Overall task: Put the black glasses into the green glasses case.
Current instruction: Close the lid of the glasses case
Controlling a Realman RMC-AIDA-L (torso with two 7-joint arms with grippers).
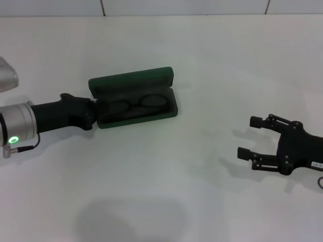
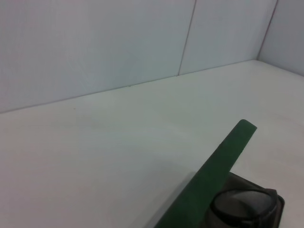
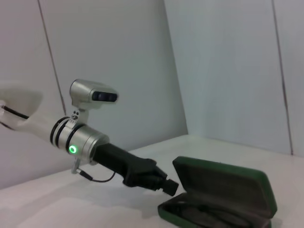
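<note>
Green glasses case (image 1: 133, 96) lies open at centre-left of the head view, the black glasses (image 1: 135, 105) already inside its tray. The left gripper (image 1: 92, 115) sits at the case's left end, fingers hidden; withdraw gently without dragging the case. The right gripper (image 1: 251, 137) is moving above the table at lower right, fingers apart.

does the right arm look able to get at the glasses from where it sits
Probably yes. The glasses lie in the open case with the lid up behind them, and bare table lies between it and the open right gripper. The left gripper at the case's far end could crowd it.
</note>
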